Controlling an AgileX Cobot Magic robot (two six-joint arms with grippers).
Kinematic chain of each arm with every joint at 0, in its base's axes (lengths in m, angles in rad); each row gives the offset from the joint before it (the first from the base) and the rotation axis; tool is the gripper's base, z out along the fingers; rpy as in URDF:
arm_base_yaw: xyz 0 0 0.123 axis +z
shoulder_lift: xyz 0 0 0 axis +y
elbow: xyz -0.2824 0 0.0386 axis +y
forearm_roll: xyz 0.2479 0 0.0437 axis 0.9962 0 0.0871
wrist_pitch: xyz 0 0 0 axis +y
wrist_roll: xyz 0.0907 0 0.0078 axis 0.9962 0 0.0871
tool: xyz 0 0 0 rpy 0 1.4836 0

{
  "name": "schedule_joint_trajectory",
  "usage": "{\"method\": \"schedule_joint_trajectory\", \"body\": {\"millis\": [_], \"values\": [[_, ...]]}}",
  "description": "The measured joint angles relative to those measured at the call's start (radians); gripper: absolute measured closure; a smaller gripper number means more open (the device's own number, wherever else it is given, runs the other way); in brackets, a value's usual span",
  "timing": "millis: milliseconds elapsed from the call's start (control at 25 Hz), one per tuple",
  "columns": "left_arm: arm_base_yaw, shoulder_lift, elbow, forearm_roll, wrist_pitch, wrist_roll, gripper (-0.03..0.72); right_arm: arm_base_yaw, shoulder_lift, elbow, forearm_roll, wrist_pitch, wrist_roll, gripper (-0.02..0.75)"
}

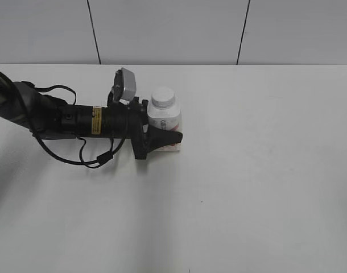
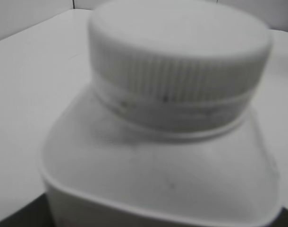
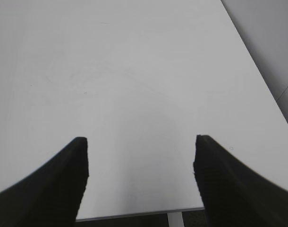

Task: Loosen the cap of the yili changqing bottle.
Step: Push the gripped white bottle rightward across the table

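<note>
In the right wrist view the right gripper [image 3: 140,156] sits closest to the lens, its two dark fingers [image 3: 54,189] spread wide apart with nothing between them but bare white table [image 3: 134,71]. It is released and empty, and it does not show in the exterior view.

In the left wrist view the bottle [image 2: 158,175] fills almost the whole picture, very close and blurred. Its sloped white shoulder lies directly ahead of the left gripper, and the cap [image 2: 179,61] sits above that, screwed down on the neck, with fine ridges round its side and a flat top. The fingers themselves hardly show in this view; only dark corners appear at the bottom edge.

In the exterior view the left gripper [image 1: 162,136] reaches in from the left, lying low and nearly level over the table [image 1: 264,170]. One dark finger [image 1: 165,138] crosses the near face of the bottle [image 1: 165,120], over its lower body; the other finger is hidden behind. The fingers appear closed around the bottle's body, grasping it below the shoulder. The bottle stands upright at the gripper's tip, and the cap [image 1: 162,96] rises clear above the fingers, untouched by them. Beyond the bottle the table runs back to a pale grey wall [image 1: 173,31] with dark seams.
</note>
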Motion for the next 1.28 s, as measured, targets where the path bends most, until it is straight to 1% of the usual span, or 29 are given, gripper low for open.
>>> {"method": "schedule_joint_trajectory", "body": {"millis": [280,400,680,1280], "values": [[-0.052,0.0,0.0,0.001,0.046,0.007,0.251,0.0,0.0,0.0,0.0,0.0,0.0,0.186],[-0.061,0.011,0.0,-0.004,0.046,0.008,0.251,0.0,0.0,0.0,0.0,0.0,0.0,0.186],[-0.063,0.027,0.0,-0.021,0.037,0.008,0.251,0.0,0.0,0.0,0.0,0.0,0.0,0.186],[-0.063,0.027,0.0,-0.02,0.032,0.016,0.252,0.0,0.0,-0.001,0.001,-0.003,0.001,0.186]]}}
